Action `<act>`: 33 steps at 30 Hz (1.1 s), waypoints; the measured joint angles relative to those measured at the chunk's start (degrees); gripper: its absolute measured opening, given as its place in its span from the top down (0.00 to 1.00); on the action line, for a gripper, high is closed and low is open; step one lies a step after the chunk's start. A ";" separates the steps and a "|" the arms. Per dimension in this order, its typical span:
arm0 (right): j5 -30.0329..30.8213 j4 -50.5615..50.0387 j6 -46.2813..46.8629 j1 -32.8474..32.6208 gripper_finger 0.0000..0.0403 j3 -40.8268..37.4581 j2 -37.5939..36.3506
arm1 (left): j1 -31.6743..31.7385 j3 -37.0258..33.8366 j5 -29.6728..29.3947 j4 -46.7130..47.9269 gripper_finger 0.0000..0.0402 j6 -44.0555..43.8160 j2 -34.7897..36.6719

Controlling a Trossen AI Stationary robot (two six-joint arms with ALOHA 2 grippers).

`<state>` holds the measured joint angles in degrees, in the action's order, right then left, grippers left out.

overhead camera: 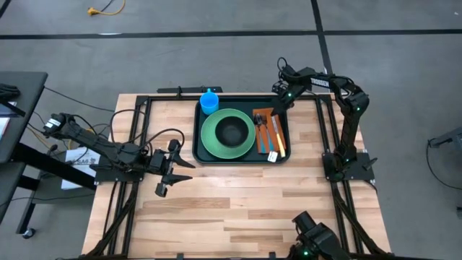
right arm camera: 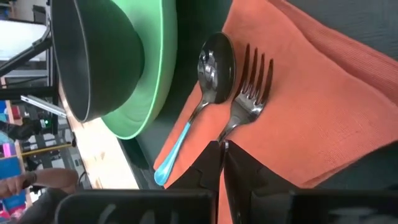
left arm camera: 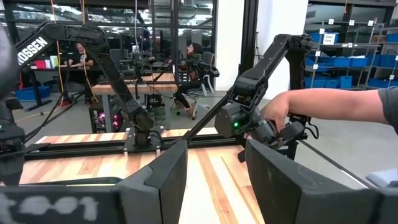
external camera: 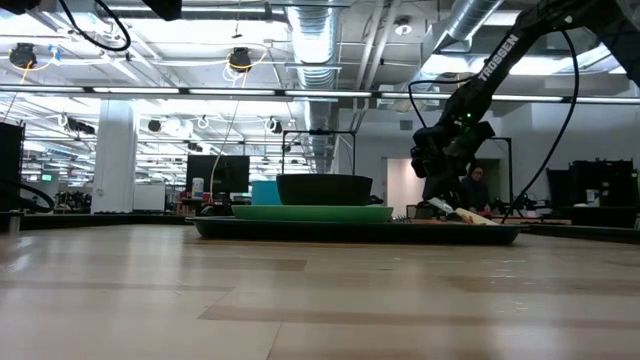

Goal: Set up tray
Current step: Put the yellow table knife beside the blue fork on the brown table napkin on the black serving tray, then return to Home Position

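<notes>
Dark green plastic, the tray [overhead camera: 242, 157] lies on the far middle of the pale wooden table [overhead camera: 238, 209], its long side running left to right. On its left and middle part sits a round light-green plate [overhead camera: 211, 141] with a dark bowl [overhead camera: 231, 131] standing in the plate's centre. A blue cup [overhead camera: 208, 102] stands at the tray's far left corner, touching or just beside the plate's rim; from above it is hard to say which. On the tray's right part an orange napkin [right arm camera: 311, 106] is spread, and on it lie a spoon [right arm camera: 214, 65] with a light-blue handle and a metal fork [right arm camera: 252, 93], side by side and close together, the spoon nearer the plate. The right gripper [right arm camera: 222, 149] hangs low over the napkin at the tray's far right corner, its two dark fingers closed on a yellow-handled knife, the tips right at the fork's handle. The left gripper [overhead camera: 173, 170] waits well apart from the tray, high over the table's left side, its fingers [left arm camera: 155, 180] standing apart around nothing. In the left wrist view a person's hand [left arm camera: 277, 112] reaches in beside the right arm's wrist, across the table.
</notes>
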<state>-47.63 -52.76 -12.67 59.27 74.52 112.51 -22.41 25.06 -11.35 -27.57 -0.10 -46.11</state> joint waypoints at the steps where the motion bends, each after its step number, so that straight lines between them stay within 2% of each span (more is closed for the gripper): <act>1: 0.02 0.16 0.30 0.00 1.00 0.00 0.00 | 0.00 0.00 0.00 0.00 0.62 0.00 0.00; 7: 1.95 1.85 2.60 0.00 0.98 0.00 0.00 | 0.00 0.00 -0.01 0.12 0.62 -0.02 0.00; 20: 4.25 4.46 4.65 0.00 0.80 0.00 0.00 | 0.00 0.00 0.00 0.31 0.62 -0.07 0.00; 27: 4.22 8.28 9.37 1.17 0.78 0.13 0.00 | 0.00 0.00 0.00 0.65 0.62 -0.52 0.00; 33: 3.61 4.49 9.25 2.86 0.79 3.02 -1.12 | -0.01 0.00 -1.58 2.42 0.62 -0.74 -0.02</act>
<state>-44.01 -48.27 -3.42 62.13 77.54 111.39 -22.42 25.06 -12.93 -25.16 -0.84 -46.13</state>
